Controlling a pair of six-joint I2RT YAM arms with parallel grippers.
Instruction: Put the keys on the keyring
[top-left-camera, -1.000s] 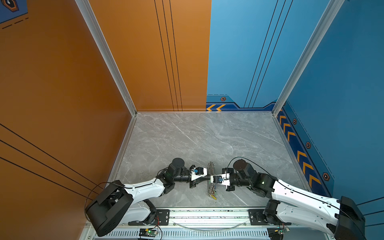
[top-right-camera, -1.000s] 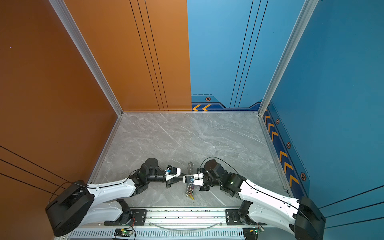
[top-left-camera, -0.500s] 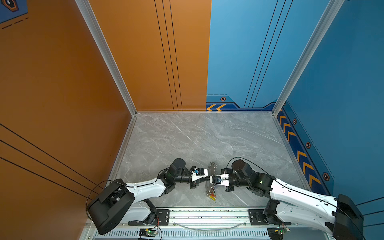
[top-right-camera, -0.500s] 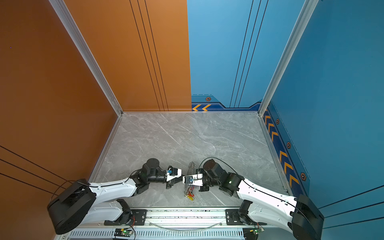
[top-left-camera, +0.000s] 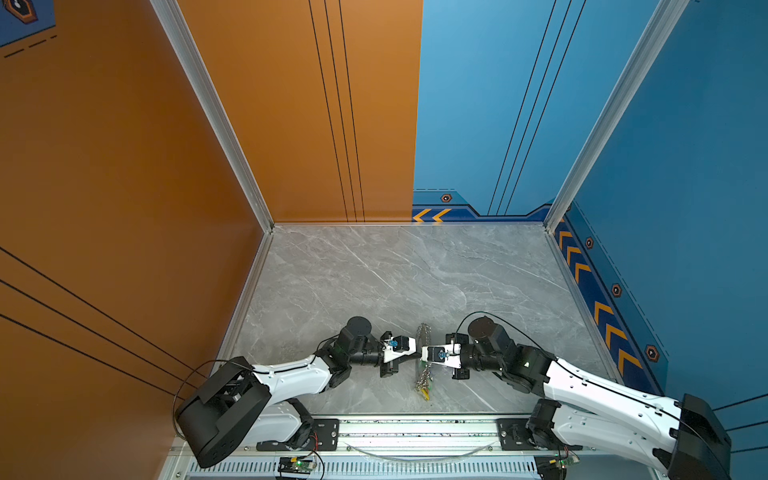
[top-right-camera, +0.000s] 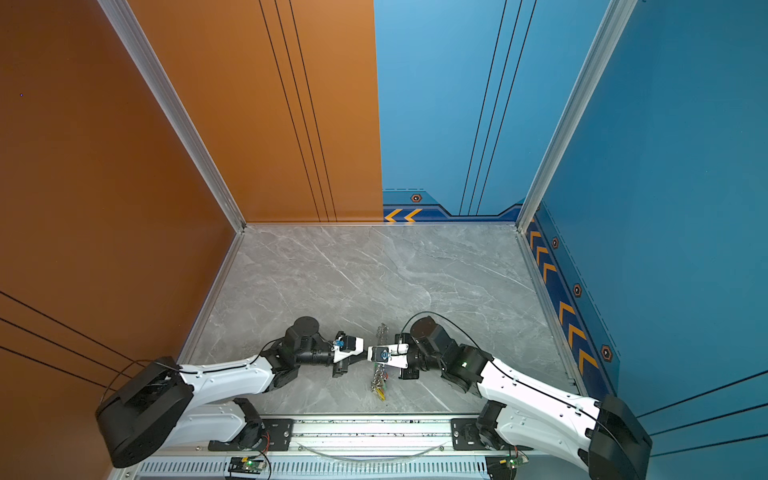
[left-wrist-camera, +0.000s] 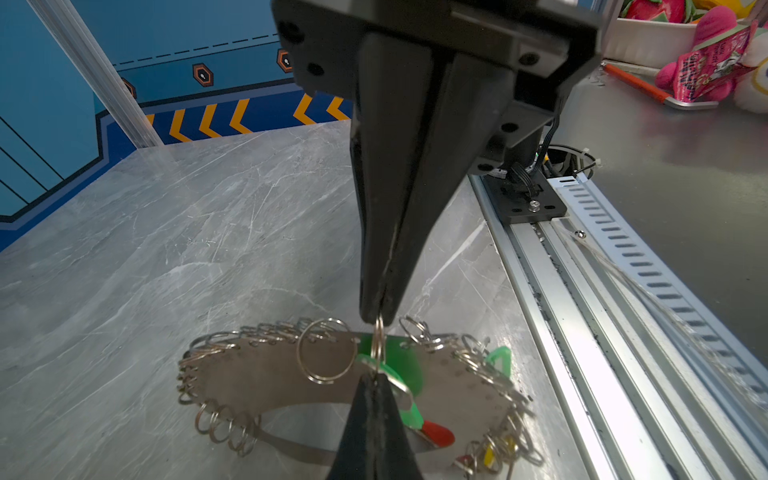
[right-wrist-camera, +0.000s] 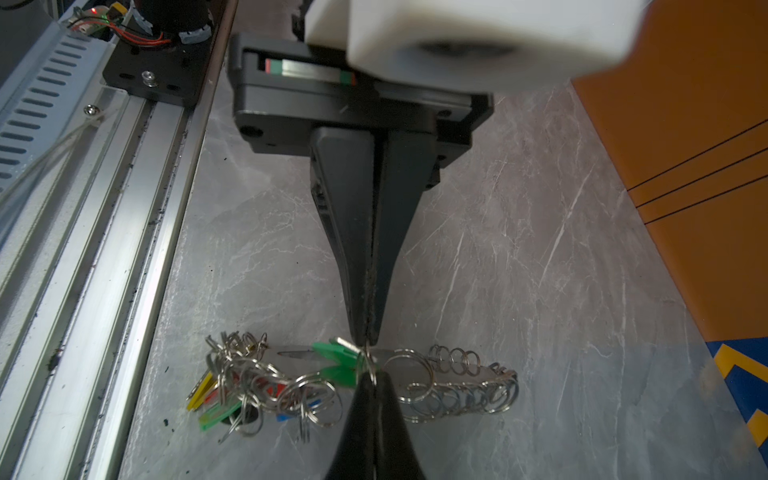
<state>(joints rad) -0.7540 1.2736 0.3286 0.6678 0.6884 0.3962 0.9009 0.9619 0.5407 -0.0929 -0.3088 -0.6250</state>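
Left gripper (left-wrist-camera: 375, 380) had just closed, pinching the ring (left-wrist-camera: 378, 338) at keyring's (left-wrist-camera: 257, 382) rim, tip-to-tip with right gripper (right-wrist-camera: 374, 376), clamped on same ring. Green key (right-wrist-camera: 332, 351) sat against that ring. Two-sided hold set; threading the key looked next.

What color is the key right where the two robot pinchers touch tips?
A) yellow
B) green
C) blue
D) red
B: the green key sits at the small silver ring between the tips of the shut left gripper and right gripper.
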